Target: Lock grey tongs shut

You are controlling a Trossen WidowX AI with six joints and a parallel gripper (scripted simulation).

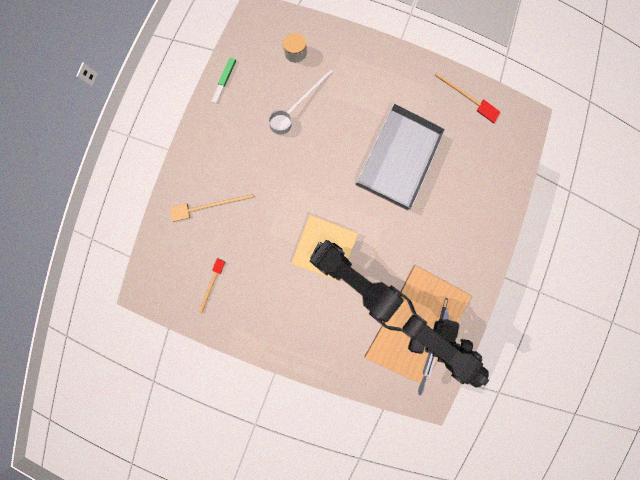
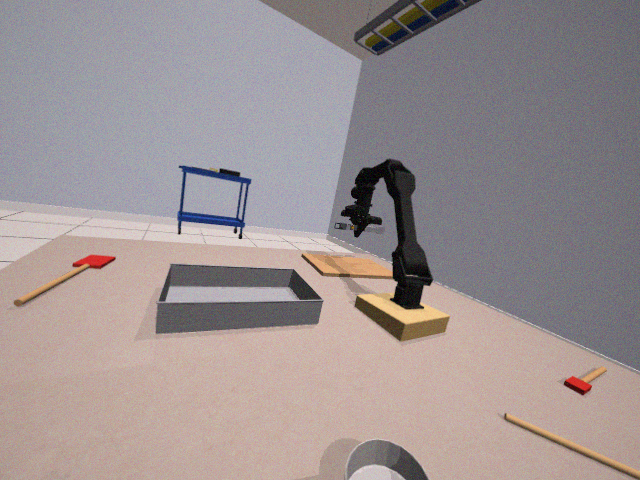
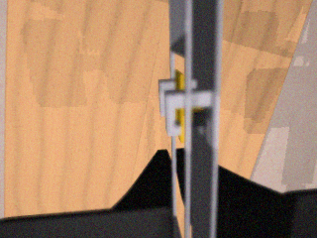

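Tongs (image 1: 428, 364) (image 3: 203, 174), slim grey; claw (image 1: 432, 339) (image 2: 360, 221) (image 3: 170, 159) clamped; board (image 1: 392, 346) (image 2: 351, 265) (image 3: 89, 149) wood-grained, flat

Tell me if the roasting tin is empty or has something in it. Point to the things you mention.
Empty: the top view shows the bare inside of the roasting tin (image 1: 403, 155) (image 2: 237, 315).

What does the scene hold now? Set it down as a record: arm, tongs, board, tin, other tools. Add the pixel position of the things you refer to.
arm: gripper (image 1: 430, 342) (image 2: 358, 232) shut on the tongs
tongs: grey tongs (image 1: 427, 364) (image 3: 203, 174), held in the air above the board
board: wooden board (image 1: 395, 351) (image 2: 343, 264) (image 3: 89, 124), flat on the mat
tin: roasting tin (image 1: 400, 160) (image 2: 237, 314), no tongs across it
other tools: two red-headed tools, a green-handled tool (image 1: 226, 71)
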